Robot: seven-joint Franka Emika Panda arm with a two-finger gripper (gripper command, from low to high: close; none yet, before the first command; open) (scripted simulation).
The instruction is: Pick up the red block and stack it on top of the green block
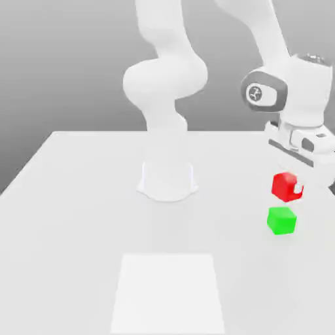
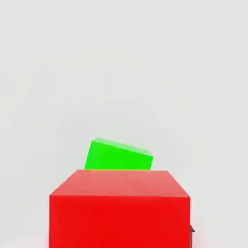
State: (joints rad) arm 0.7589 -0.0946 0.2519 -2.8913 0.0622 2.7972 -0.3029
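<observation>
Left side of the exterior view: pale table (image 1: 72,229), smooth, running to a straight far edge with a grey wall (image 1: 72,72) behind it

Next, moving right: white base (image 1: 167,180) of the arm (image 1: 163,82), planted on the table. The arm rises from it, leaves at the top edge, then comes down again on the right. In front of the base, nearer to me, a brighter white panel (image 1: 167,294) lies flat, wider at its near edge than at its far one

Further right, well apart from the panel: green block (image 1: 281,221), resting on the table with its faces plain and its top uncovered. Red block (image 1: 285,187) appears just above it in the exterior view, a strip of pale surface visible between the two; they are not touching. The red one is tilted slightly as I see it

At the right: the white hand (image 1: 302,141) hangs down from the arm's wrist, pointing at the table. Tool (image 1: 288,186) closed on the red block, gripping it by its sides, one pale fingertip (image 1: 298,188) plain against the red face

Hand view: the red block looms large and close, its upper face level and square. The green block peeks out from beyond it, turned at an angle to the red one and partly covered by it, with pale table all around
</observation>
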